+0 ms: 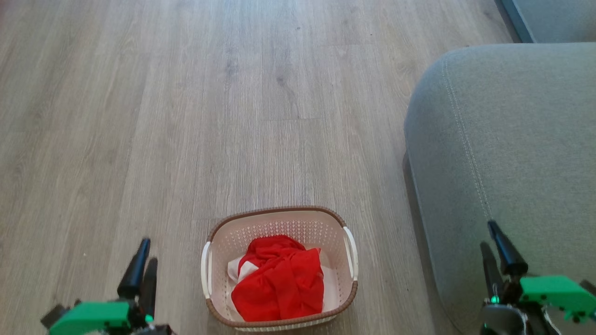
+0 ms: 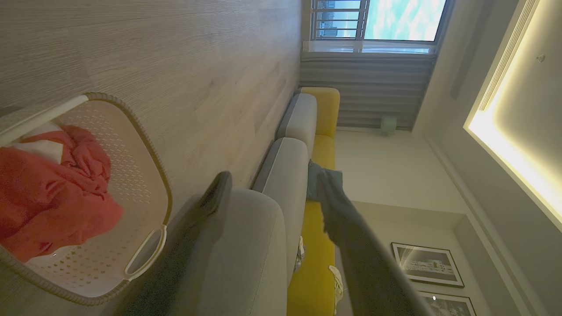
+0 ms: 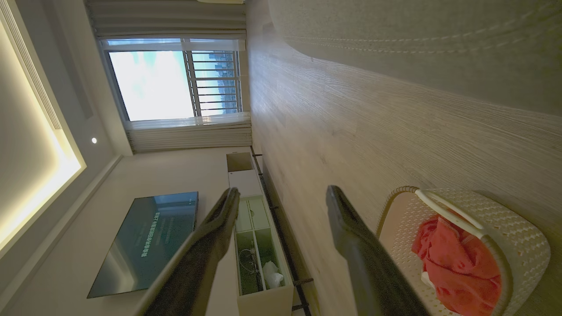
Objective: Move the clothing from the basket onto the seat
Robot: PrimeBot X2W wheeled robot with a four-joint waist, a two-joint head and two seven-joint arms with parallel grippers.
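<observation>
The cream basket (image 1: 279, 211) with a brown rim stands on the wood floor at the bottom centre. Crumpled red clothing (image 1: 279, 279) with white trim lies inside it. The big grey seat (image 1: 512, 139) fills the right side, close to the basket. My left gripper (image 1: 148, 253) hangs open to the left of the basket, holding nothing. My right gripper (image 1: 489, 237) is open over the seat's near edge, also empty. The left wrist view shows its gripper (image 2: 274, 175) open, with the basket (image 2: 162, 184), clothing (image 2: 52, 197) and seat (image 2: 246, 245). In the right wrist view, that gripper (image 3: 283, 191) is open beside the basket (image 3: 518, 232) and clothing (image 3: 452, 267).
Bare wood floor (image 1: 209, 93) stretches ahead and to the left of the basket. A yellow-backed sofa (image 2: 316, 263) runs behind the seat. A TV (image 3: 145, 241) and a low white cabinet (image 3: 254, 245) line the opposite wall.
</observation>
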